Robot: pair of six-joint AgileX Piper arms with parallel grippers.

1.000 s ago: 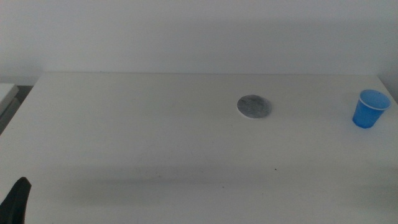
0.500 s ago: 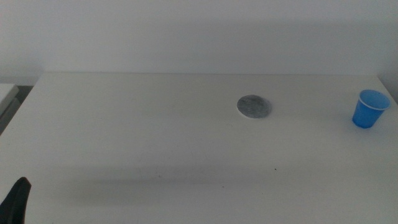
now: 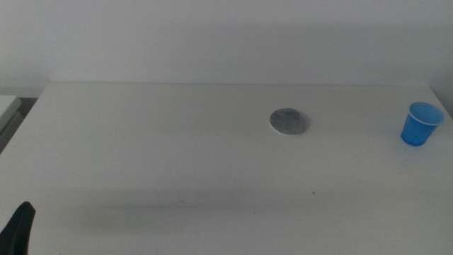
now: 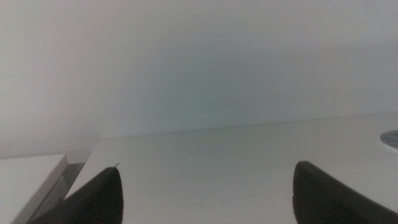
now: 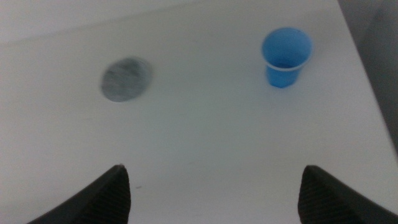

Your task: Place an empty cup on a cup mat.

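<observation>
Right gripper (image 5: 211, 190), jaws apart and empty, looked down on the small blue tapered plastic cup (image 5: 285, 56) standing upright ahead, well apart from the flat mottled-grey round mat (image 5: 125, 79); left gripper (image 4: 205, 193) waited, also spread, farther away.

Left gripper (image 4: 205, 186) jaws spread wide over the white table (image 4: 217, 162); cup mat (image 4: 390, 137) edge visible.

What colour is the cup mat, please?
Mottled grey with a thin white edge; the cup mat shows best in the middle view.
</observation>
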